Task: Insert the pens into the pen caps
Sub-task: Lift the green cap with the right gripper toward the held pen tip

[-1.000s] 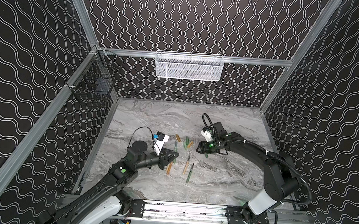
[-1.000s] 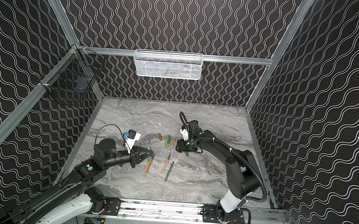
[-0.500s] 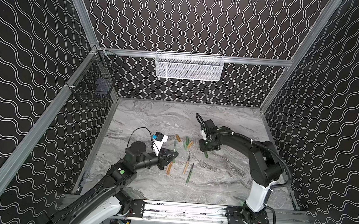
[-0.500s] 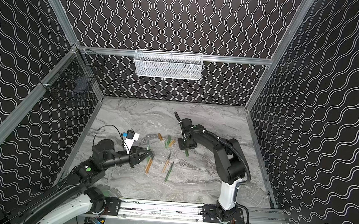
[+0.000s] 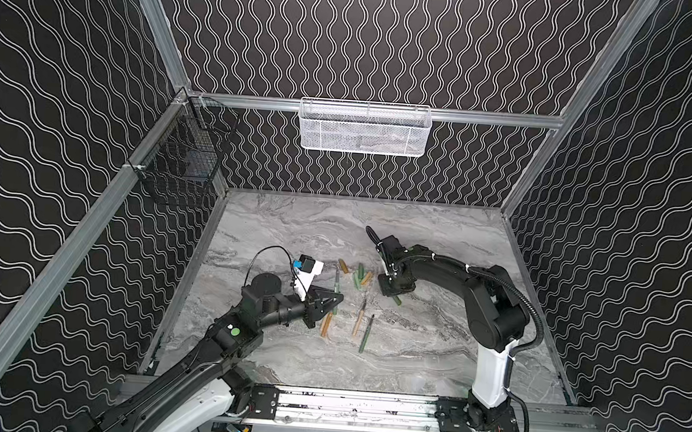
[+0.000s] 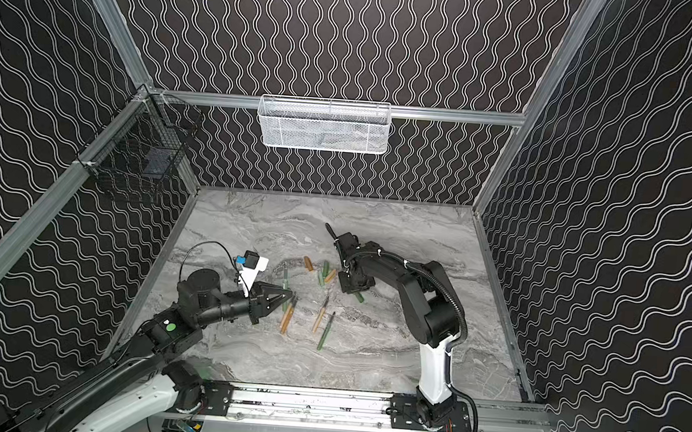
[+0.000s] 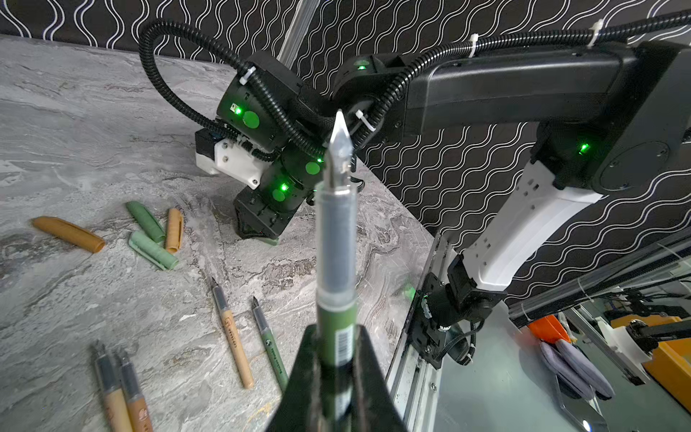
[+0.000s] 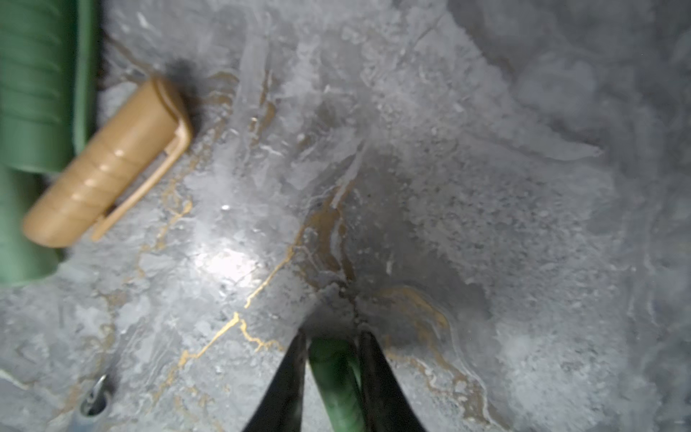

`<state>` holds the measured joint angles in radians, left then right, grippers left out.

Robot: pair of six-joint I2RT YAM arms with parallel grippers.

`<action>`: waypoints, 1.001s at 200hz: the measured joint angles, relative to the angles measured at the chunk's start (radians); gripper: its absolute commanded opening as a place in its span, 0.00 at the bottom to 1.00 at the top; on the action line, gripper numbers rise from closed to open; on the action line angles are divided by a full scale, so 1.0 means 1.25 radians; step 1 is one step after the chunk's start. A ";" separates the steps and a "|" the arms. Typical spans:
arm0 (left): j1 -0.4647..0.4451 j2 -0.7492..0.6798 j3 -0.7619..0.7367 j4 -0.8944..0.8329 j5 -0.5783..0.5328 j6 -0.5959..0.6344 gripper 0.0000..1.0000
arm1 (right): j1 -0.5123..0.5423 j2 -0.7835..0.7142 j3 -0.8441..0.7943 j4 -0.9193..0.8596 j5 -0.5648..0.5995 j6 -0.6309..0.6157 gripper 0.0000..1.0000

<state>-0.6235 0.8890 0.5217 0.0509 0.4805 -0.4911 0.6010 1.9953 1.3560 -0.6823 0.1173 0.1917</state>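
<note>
Left gripper (image 7: 335, 333) pinches a slim green pen (image 7: 335, 239); right gripper (image 8: 332, 336) clasps a stubby dark green pen cap (image 8: 332, 377) lying mid-way across the grey marble tabletop (image 5: 431, 348)

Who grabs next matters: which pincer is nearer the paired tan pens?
Left. The left pincer hovers beside the tan pens; the right pincer is farther off, on a green cap.
</note>
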 measured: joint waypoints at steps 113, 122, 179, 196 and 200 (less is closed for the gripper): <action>0.000 0.009 0.000 0.000 0.000 0.000 0.00 | -0.002 -0.085 -0.030 0.007 -0.024 0.000 0.17; 0.000 0.014 0.000 0.000 0.001 0.000 0.00 | -0.002 -0.110 -0.035 0.013 -0.036 0.000 0.18; 0.000 0.040 0.000 0.002 0.006 -0.001 0.00 | -0.002 -0.226 -0.044 0.092 -0.121 -0.015 0.18; 0.000 0.051 0.000 0.006 0.010 -0.001 0.00 | -0.002 -0.254 -0.043 0.109 -0.146 -0.017 0.18; 0.000 0.053 0.000 0.006 0.011 -0.001 0.00 | -0.002 -0.260 -0.043 0.112 -0.151 -0.018 0.18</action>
<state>-0.6239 0.9550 0.5220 0.0589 0.4938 -0.4927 0.5991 1.6707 1.3025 -0.5423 -0.0715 0.1696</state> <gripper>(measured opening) 0.112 0.177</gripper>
